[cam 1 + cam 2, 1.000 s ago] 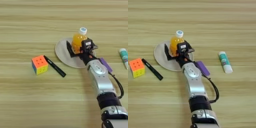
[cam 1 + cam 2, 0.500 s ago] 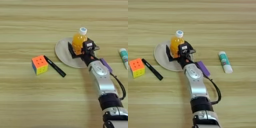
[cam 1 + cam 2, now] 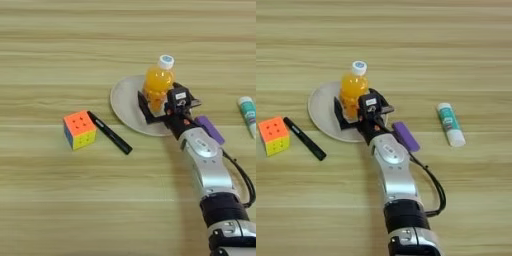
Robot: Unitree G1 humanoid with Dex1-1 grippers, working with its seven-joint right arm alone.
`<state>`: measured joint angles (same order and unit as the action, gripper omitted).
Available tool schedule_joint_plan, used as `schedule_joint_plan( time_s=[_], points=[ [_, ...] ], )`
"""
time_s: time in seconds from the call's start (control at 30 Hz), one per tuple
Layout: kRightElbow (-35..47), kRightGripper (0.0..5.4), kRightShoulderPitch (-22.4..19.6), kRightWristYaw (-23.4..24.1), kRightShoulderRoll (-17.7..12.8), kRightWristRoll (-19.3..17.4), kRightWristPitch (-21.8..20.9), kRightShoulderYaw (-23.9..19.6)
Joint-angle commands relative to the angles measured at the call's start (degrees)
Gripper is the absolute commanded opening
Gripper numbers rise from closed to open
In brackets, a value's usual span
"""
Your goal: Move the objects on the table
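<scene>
The table [image 3: 60, 210] is a broad light wood surface with horizontal streaks, and everything I work with lies on it. My right arm comes in from the bottom edge, and its gripper [image 3: 160, 102] has the two black fingers one on each side of the orange-juice bottle [image 3: 159, 85]. They are open around its lower part, and the bottle stands upright between them. The bottle sits on the round beige plate [image 3: 125, 102], near its middle; it is full of orange liquid and has a white cap. Just beside my forearm lies the flat purple block [image 3: 406, 136], partly hidden in the left eye view. The white-and-green tube [image 3: 450, 124] rests well apart on the right. On the left, the black marker pen [image 3: 109, 132] lies diagonally, one end touching the colourful puzzle cube [image 3: 79, 129].
</scene>
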<state>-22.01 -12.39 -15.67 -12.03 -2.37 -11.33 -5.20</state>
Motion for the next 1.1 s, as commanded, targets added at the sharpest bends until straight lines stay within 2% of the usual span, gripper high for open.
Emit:
schedule_joint_plan(
  time_s=[0.03, 0.43, 0.6, 0.83, 1.1],
  points=[
    [5.5, 5.36, -1.1, -0.8, -2.1, -1.3, 0.1, -1.0],
    [13.1, 5.36, 5.8, -3.8, -3.8, -2.3, 3.8, -1.6],
    [17.3, 5.36, 9.2, -4.4, -5.1, -3.0, 5.7, -3.4],
    [21.6, 5.36, 12.3, -6.6, -8.1, -6.9, 10.4, -8.1],
    [18.1, 5.36, 12.1, -7.4, -11.4, -8.5, 10.3, -13.2]
  ],
)
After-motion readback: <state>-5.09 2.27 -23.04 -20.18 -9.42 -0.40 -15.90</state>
